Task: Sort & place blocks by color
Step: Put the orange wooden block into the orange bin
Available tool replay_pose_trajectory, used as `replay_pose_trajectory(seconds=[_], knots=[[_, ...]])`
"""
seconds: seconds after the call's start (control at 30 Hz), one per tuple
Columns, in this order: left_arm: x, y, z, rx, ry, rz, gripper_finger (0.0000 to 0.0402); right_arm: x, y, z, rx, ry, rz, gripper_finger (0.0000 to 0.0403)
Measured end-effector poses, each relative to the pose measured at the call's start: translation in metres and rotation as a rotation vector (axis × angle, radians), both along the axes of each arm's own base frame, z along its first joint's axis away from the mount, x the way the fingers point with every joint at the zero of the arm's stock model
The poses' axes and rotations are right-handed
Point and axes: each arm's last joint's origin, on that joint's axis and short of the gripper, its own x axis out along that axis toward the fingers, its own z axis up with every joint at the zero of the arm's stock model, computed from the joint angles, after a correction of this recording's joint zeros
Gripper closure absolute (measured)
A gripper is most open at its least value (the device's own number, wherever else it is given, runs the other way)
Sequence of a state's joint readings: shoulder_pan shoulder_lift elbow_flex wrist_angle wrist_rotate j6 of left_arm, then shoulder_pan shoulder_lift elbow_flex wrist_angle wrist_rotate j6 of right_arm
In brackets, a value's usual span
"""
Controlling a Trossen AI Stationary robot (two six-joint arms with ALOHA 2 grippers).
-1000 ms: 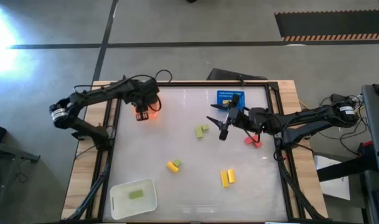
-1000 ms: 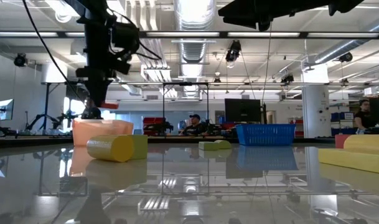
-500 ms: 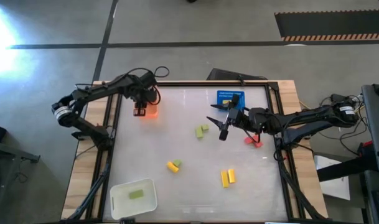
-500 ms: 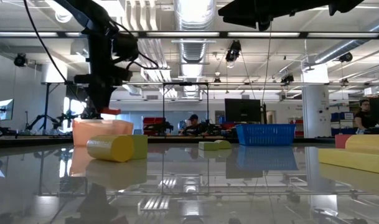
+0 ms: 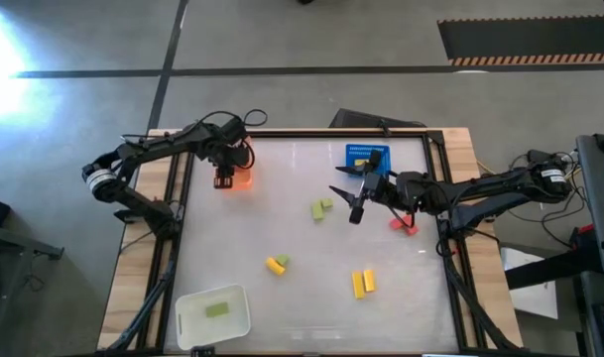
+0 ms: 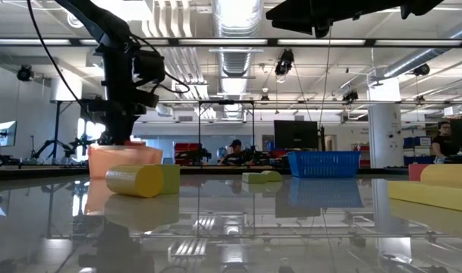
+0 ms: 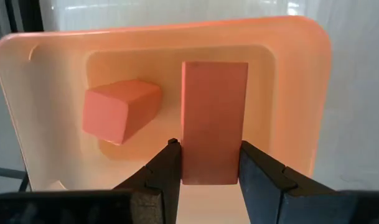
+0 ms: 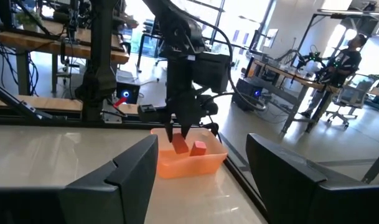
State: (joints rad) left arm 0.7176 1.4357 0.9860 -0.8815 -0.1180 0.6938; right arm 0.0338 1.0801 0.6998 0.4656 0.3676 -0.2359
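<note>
My left gripper stands over the orange tray near the table's far left corner, shut on a red bar. A red chunk lies on the tray floor beside it. My right gripper hovers open at mid-table, near the blue tray, touching nothing. On the table lie a light green pair, a yellow and a green piece, two yellow bars and red pieces. One green block rests in the white tray. My left gripper pinches the red bar between its two fingers, which sit on the bar's long sides at one end. The fingers come from above, pointing down. The bar hangs below them inside the orange tray; whether its lower end touches the tray floor I cannot tell.
The table has a raised dark frame along its edges. The white tray sits at the near left corner, the blue tray at the far edge. Bare tabletop lies between the orange tray and the green pair. People and benches show in the room beyond.
My left gripper has gone down with the red bar, from above the orange tray's rim into the tray. It has stayed shut on the bar. My right arm has kept still.
</note>
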Motion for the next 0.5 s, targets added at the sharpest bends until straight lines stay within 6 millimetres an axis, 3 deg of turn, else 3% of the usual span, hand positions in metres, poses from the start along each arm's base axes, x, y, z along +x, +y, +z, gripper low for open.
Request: replay_pose_trajectory(seconds=[0.27, 0.5], knots=[[-0.003, -0.001, -0.014, 0.009, -0.003, 0.01, 0.0288, 0.0, 0.0, 0.0, 0.0, 0.001, 0.0, 0.017], [-0.002, 0.0, -0.013, 0.042, 0.002, 0.018, 0.0217, 0.0, 0.0, 0.0, 0.006, 0.0, 0.0, 0.017]])
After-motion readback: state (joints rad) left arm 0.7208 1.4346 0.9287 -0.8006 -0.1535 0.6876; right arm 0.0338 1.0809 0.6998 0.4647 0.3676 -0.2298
